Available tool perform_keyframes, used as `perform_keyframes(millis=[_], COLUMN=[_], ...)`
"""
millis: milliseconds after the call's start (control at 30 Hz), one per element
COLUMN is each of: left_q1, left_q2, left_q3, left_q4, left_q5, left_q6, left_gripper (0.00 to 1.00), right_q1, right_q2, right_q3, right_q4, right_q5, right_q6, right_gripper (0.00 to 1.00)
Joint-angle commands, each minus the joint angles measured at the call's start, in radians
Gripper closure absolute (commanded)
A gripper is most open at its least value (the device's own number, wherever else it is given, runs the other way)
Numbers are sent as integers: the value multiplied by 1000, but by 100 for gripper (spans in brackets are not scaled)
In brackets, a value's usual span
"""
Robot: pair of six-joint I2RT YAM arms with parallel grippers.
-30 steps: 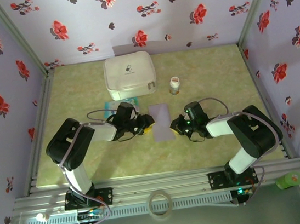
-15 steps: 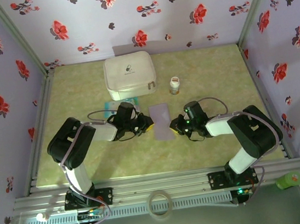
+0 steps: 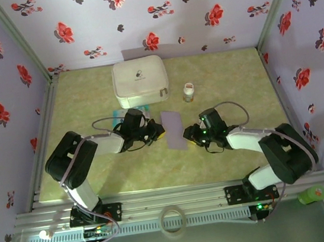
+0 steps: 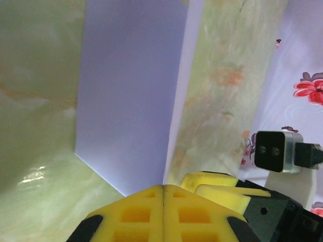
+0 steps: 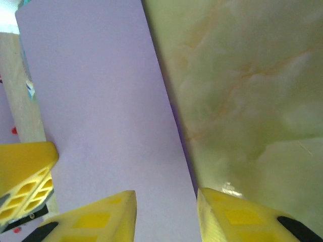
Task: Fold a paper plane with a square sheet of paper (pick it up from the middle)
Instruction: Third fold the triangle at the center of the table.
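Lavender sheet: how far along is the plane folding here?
Done: the lavender sheet lies as a narrow rectangle, apparently folded in half. In hand: the left gripper is shut on its edge; the right gripper stands open over the opposite edge. Left: no pointed nose or wing folds show yet.

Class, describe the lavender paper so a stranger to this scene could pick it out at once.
Start at the white zip case at the back of the green table. Come forward to the table's middle, where the lavender paper sits. Unlike the teal-and-white packet and small bottle, it is a plain, thin, unprinted rectangle.
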Motion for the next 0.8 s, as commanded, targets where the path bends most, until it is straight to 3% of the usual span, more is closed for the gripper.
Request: perform_keyframes(millis=[0,200,367,533,767], left_q1=[-7,-8,-8,-7,-7], left_q2=[-37,-42,-61,-68,-67], left_q3=[-17,-26,-25,-10,3], left_q4=[-8,-3,-10,-45,-67], left_q5=[-8,-10,-11,-16,-17], left_q6=[-20,-53,-78,-75,-66], left_gripper=[100,100,100,100,100], right_q1=[8,74,283,480,635], right_q2=[-79,-228,-304,-288,-185], right_q3=[36,4,-30,-46,-27], right_q4=[-155,-164,-115,-28,56], right_q5=[80,167,366,524,784], right_q6=[-113,-295,-583,-824,-968], right_gripper=[62,56,48,44,40])
